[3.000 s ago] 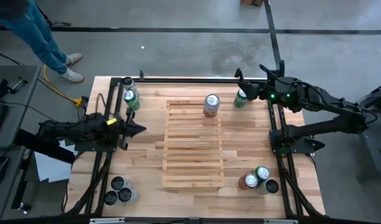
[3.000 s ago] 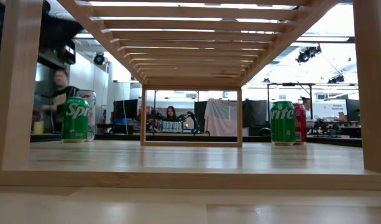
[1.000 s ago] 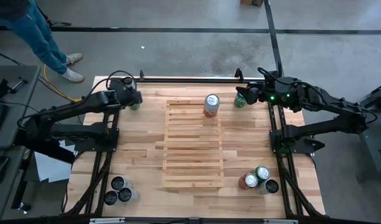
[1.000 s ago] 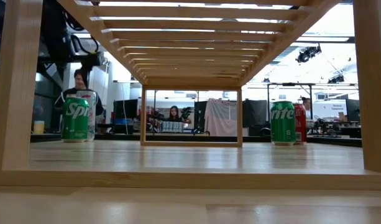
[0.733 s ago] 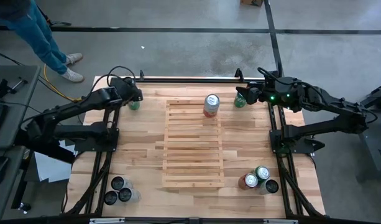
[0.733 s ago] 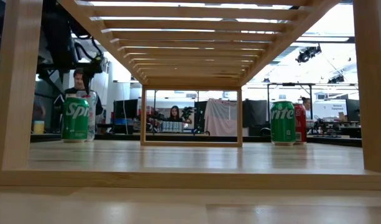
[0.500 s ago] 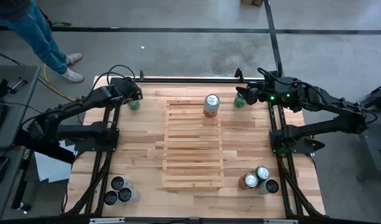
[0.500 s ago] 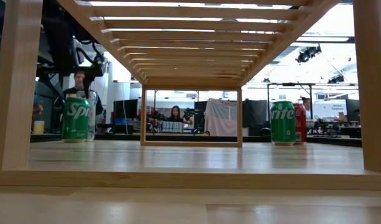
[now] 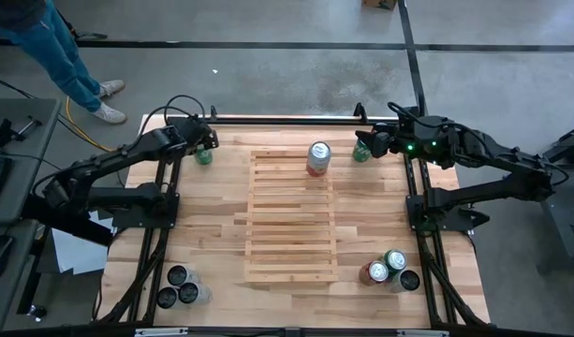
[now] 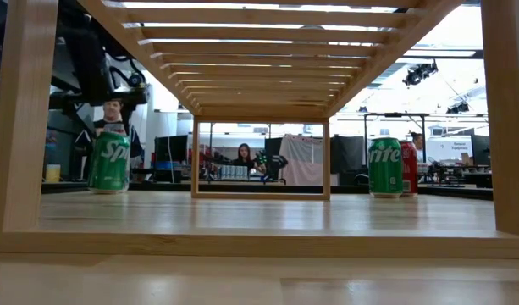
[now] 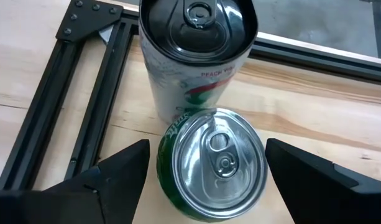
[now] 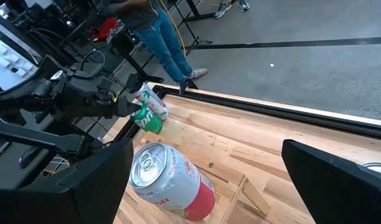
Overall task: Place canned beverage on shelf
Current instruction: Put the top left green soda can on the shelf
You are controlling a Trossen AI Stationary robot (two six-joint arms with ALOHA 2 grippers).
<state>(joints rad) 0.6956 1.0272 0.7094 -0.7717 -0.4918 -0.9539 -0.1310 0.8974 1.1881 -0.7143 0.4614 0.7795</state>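
A green can (image 11: pixel 218 163) stands on the table's far left corner (image 9: pixel 203 155), beside a taller white can (image 11: pixel 196 43). My left gripper (image 11: pixel 206 149) hangs over the green can, open, with one finger on each side of its top. A red and silver can (image 9: pixel 318 157) stands on the far end of the slatted wooden shelf (image 9: pixel 291 220). My right gripper (image 9: pixel 363 144) is open at the far right, over another green can (image 10: pixel 384 168) that has a red can (image 10: pixel 409 168) behind it. My left gripper comes at the green can from above, its fingers pointing down past the can's rim. One finger (image 11: pixel 289 168) lies right at the rim (image 11: pixel 263 163); I cannot tell whether it touches. The can stands on the table.
Several dark-topped cans (image 9: pixel 181 286) stand near the front left, and three cans (image 9: pixel 388 270) near the front right. Black frame rails (image 9: pixel 419 211) run along both sides of the table. A person's legs (image 9: pixel 62 56) are on the floor beyond the far left corner.
My left gripper has edged toward the far edge, over the green can, and opened. In the low view the green can has shifted slightly and now covers the white can behind it.
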